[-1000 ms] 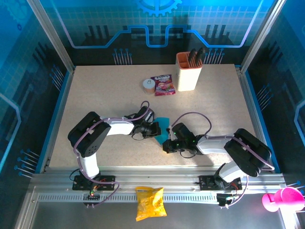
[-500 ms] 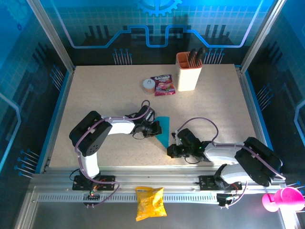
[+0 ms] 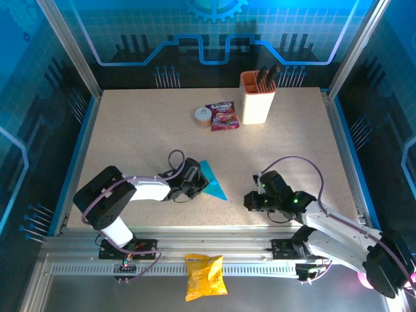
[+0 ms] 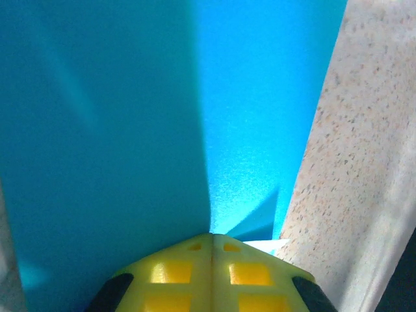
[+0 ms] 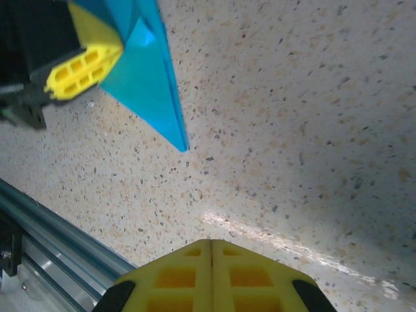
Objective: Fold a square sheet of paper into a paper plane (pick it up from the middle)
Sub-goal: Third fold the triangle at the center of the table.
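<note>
Retreating toward the near edge since 1 second ago, the left gripper (image 3: 197,186) is dragging the folded cyan paper (image 3: 212,181) left across the table's (image 3: 130,130) near-centre, jaws clenched on its edge. The right gripper (image 3: 249,202) is sitting apart, jaws clenched empty. Folding seems midway; the next crease is needing 2 grippers back. A blue-lit enclosure (image 3: 214,39) is surrounding everything.

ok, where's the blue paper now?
Top view: the folded blue paper lies near-centre on the table, at the tip of the left gripper, left of the right gripper.
</note>
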Controlling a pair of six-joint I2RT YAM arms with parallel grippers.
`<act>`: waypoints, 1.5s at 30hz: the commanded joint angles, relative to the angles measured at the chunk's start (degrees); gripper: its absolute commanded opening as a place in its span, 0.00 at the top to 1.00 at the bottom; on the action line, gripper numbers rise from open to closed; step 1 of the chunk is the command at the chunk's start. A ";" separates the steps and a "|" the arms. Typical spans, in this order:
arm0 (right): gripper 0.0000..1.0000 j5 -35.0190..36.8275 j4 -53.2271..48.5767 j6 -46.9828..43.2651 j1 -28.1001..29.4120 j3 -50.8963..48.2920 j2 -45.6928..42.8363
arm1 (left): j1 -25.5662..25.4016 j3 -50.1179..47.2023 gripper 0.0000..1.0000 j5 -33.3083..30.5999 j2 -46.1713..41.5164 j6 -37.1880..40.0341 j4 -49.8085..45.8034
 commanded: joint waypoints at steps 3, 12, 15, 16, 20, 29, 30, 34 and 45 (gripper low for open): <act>1.00 -1.88 2.99 0.56 -0.67 2.58 4.10 | -7.49 0.43 0.98 -16.76 -4.10 -17.23 -8.31; 1.00 5.11 14.56 2.72 6.13 4.80 12.46 | -8.39 3.40 0.77 -20.76 -15.07 3.64 -17.84; 1.00 7.51 17.06 6.31 8.93 5.14 16.07 | -8.16 2.42 0.85 -18.99 -17.41 14.85 -18.42; 1.00 6.86 18.45 7.78 9.11 5.08 17.73 | -8.16 2.49 0.89 -18.24 -17.91 19.50 -18.91; 1.00 3.85 23.81 9.30 9.25 5.39 23.50 | -8.07 3.67 1.00 -17.86 -18.73 32.50 -23.38; 1.00 4.78 28.97 10.10 10.44 5.79 29.84 | -8.13 -0.07 1.00 -9.34 -21.72 42.31 -14.53; 1.00 4.87 28.89 9.86 10.37 5.90 30.36 | -8.13 -0.07 1.00 -7.77 -21.53 43.04 -13.58; 1.00 4.45 28.26 8.29 9.87 6.41 32.69 | -8.08 0.88 1.00 -4.29 -19.40 43.99 -11.87; 1.00 -4.51 29.77 0.19 4.65 8.03 39.73 | -8.15 2.74 1.00 0.58 -10.88 42.75 -7.90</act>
